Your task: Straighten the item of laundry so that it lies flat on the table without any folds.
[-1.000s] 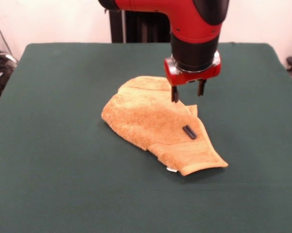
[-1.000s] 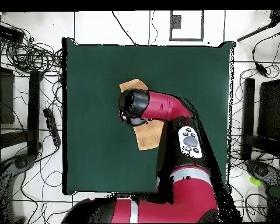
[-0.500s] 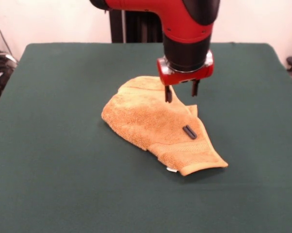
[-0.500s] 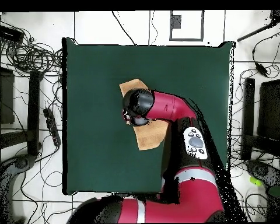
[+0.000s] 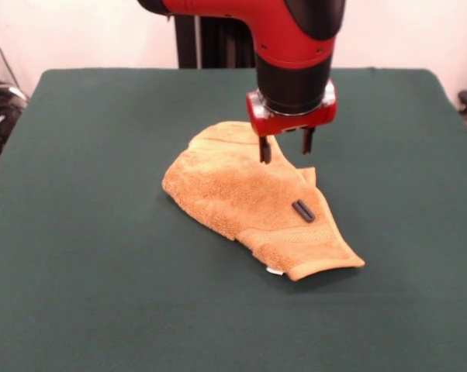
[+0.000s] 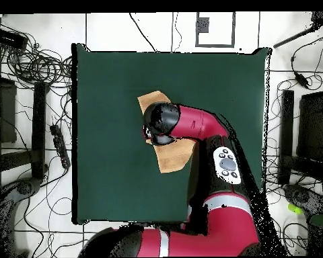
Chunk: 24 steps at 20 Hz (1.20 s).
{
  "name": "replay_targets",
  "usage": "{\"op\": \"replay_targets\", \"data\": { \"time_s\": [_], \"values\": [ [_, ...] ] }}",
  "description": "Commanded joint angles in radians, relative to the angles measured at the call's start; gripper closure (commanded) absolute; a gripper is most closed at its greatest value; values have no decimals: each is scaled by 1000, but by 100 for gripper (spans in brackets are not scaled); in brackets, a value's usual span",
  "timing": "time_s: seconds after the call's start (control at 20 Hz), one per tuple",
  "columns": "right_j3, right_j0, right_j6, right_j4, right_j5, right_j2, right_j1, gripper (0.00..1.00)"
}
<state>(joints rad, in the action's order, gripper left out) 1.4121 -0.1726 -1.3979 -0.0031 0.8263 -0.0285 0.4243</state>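
The item of laundry (image 5: 241,194), a golden-orange towel, lies bunched and folded over itself near the middle of the table (image 5: 86,232). Its ribbed band and a small white tag point toward the near right corner. My gripper (image 5: 285,149) hangs open just above the towel's far right part, its two dark fingers apart with nothing between them. In the overhead view the arm covers the middle of the item of laundry (image 6: 171,156), so the gripper itself is hidden there, and the table (image 6: 110,101) spreads wide around it.
A small black cylinder (image 5: 302,210) lies on top of the towel, a little nearer than the gripper. Cables and equipment (image 6: 29,60) crowd the floor beside the table.
The gripper has shifted slightly left, staying open above the towel. The towel and the black cylinder have not moved.
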Motion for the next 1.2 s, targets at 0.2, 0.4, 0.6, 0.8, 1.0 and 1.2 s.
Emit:
{"op": "replay_targets", "data": {
  "time_s": [0.2,0.4,0.6,0.8,1.0,1.2],
  "values": [
    [46,32,-161,-17,30,-19,-65,0],
    [37,38,-162,-26,30,-11,-71,0],
    [36,28,-135,-40,33,-9,-72,0],
    [32,17,-146,-19,46,-12,-67,0],
    [9,21,-173,-4,56,-3,-91,0],
    [-10,31,-181,-12,52,14,-111,0]
  ]
}}
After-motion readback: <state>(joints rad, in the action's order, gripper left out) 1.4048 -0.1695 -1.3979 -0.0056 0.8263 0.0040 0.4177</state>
